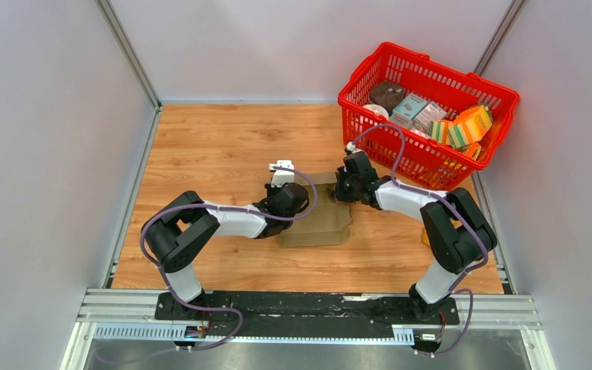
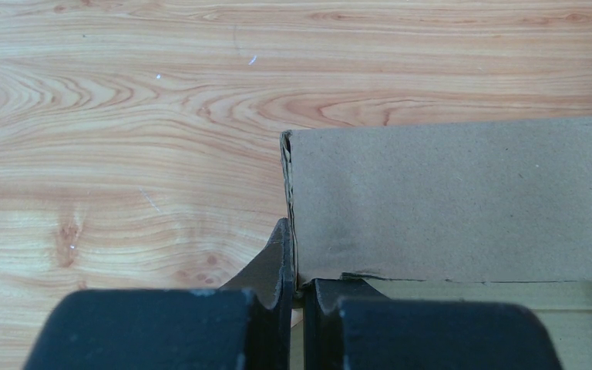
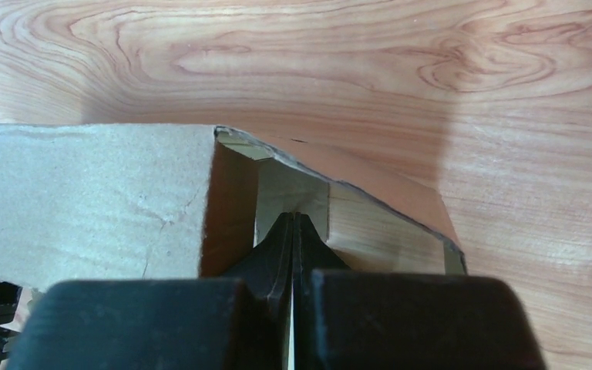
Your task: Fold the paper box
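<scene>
The paper box is plain brown cardboard, partly raised, in the middle of the wooden table. My left gripper is at its left end. In the left wrist view it is shut on the upright edge of a box wall, with one finger on each side. My right gripper is at the box's far right corner. In the right wrist view it is shut, its tips pressed together inside the open end of the box against an inner flap.
A red basket with colourful printed packages stands at the back right, close behind my right gripper. Grey walls enclose the wooden table on the left, back and right.
</scene>
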Controlling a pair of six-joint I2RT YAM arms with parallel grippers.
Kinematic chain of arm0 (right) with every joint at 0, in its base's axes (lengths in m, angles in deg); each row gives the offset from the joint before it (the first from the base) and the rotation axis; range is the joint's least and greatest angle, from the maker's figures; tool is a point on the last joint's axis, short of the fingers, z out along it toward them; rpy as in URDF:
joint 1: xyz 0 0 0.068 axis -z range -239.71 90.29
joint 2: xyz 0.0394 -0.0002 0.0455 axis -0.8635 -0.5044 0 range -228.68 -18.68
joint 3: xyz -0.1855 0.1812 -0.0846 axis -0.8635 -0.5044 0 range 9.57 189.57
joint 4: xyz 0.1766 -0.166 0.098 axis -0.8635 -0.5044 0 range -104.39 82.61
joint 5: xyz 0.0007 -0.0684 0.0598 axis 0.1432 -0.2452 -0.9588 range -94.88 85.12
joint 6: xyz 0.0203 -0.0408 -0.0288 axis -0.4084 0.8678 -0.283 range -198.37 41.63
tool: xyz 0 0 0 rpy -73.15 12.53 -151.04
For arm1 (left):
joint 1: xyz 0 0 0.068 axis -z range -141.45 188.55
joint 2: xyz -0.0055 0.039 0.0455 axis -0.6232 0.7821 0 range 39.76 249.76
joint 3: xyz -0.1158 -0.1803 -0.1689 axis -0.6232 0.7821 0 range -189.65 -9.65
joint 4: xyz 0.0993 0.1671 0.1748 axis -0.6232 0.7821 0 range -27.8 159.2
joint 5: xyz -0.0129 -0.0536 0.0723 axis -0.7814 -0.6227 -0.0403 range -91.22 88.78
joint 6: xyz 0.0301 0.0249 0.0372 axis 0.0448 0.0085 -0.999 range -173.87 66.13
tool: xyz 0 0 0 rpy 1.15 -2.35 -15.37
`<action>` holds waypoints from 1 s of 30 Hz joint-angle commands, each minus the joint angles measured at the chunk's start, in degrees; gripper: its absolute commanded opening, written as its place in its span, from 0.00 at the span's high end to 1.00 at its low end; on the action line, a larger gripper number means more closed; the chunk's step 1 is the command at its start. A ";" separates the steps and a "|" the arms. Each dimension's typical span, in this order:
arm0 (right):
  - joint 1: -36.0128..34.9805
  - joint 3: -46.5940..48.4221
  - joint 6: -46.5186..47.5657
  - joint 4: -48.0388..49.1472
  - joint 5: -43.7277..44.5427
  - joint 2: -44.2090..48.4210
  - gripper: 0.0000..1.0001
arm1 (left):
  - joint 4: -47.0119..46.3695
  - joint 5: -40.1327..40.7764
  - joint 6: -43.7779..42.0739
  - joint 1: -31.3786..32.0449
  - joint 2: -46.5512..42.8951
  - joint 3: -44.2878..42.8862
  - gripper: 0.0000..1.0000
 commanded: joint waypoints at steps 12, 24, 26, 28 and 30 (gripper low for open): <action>-2.78 -9.92 -0.96 -4.39 5.36 10.51 1.00 | 0.26 0.42 1.09 -0.01 -0.32 -0.83 1.00; -5.51 -11.43 0.35 -10.36 15.02 20.24 0.73 | 0.35 0.51 1.01 -0.01 -0.32 -0.91 1.00; -5.07 -10.82 0.70 -13.08 17.05 21.41 0.65 | 0.44 0.51 1.18 -0.01 -0.49 -0.91 1.00; -3.92 -9.50 2.28 -14.23 16.96 21.23 0.61 | 0.35 0.51 1.27 -0.01 -0.49 -0.83 1.00; -3.92 -8.01 4.73 -13.45 17.31 20.80 0.59 | 0.18 0.42 1.27 0.00 -0.49 -0.74 1.00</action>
